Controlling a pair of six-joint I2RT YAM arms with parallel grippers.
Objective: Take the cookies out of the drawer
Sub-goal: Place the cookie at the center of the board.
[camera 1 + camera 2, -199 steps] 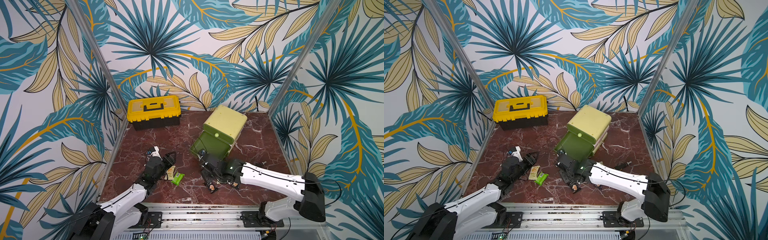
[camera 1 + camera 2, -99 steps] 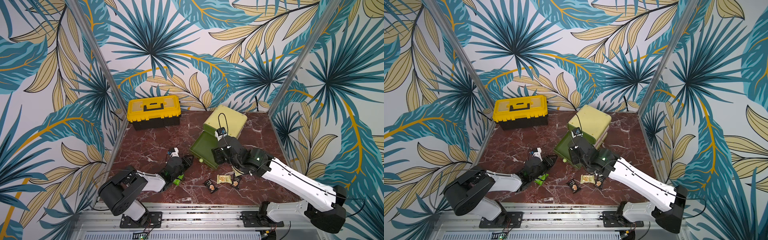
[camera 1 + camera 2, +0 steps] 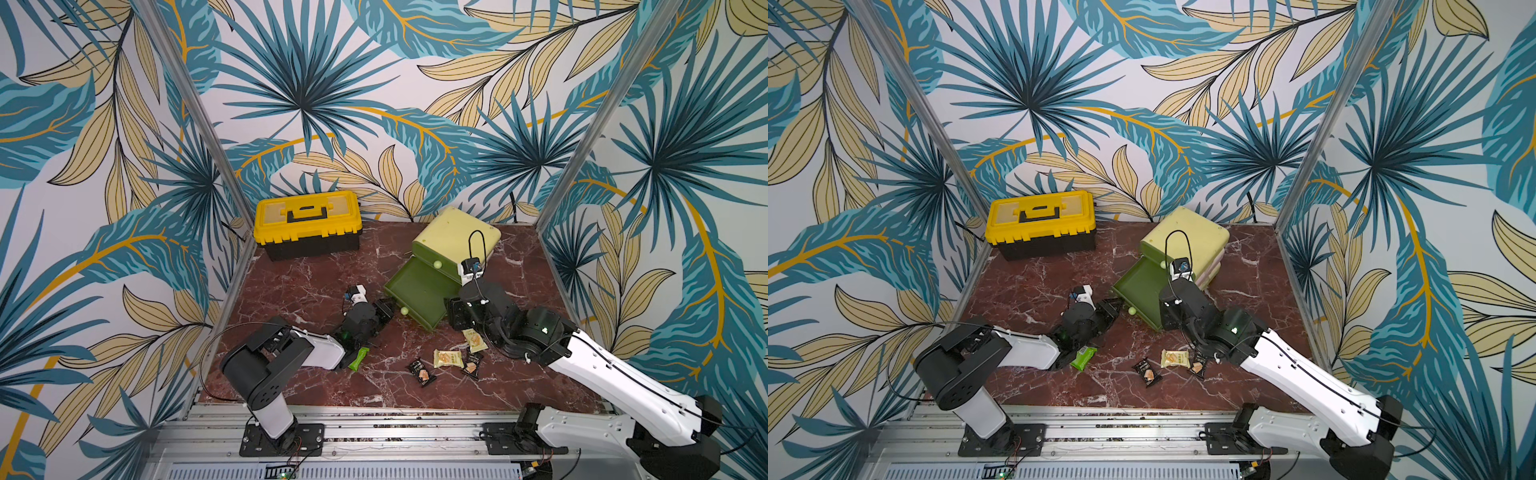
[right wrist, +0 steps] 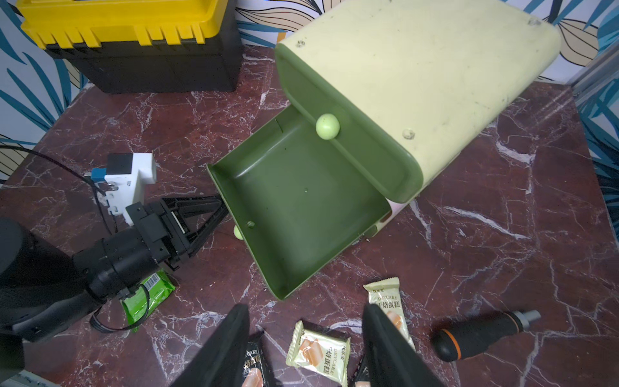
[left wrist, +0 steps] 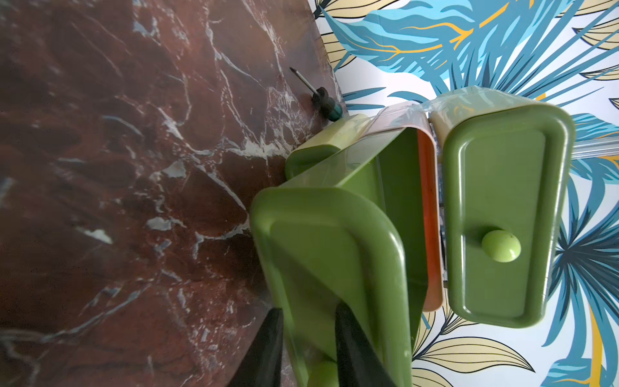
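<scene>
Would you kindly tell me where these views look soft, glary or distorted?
Left wrist view: the pulled-out green plastic drawer front and the left gripper's black fingers are soft, and clear tape glares. Right wrist view: the pale yellow packet is sharp, the right gripper's black fingers soft-edged. In both top views: even light, aluminium posts splaying outward.

Marble table (image 3: 307, 291) from above. Bare marble runs from 9 to 12 o'clock, between the yellow toolbox (image 3: 306, 224) at 11 and the green drawer unit (image 3: 457, 237) at 1. The pulled-out drawer (image 4: 294, 201) at centre is open from above. Its front is blocked by the left gripper (image 4: 223, 207), nearly closed beside the drawer knob (image 4: 238, 232). The right gripper (image 4: 304, 306), jaws apart, hangs over its 4 o'clock corner. Cookies (image 3: 448, 358) litter 5 o'clock, and a green packet (image 3: 358, 359) lies at 7.
</scene>
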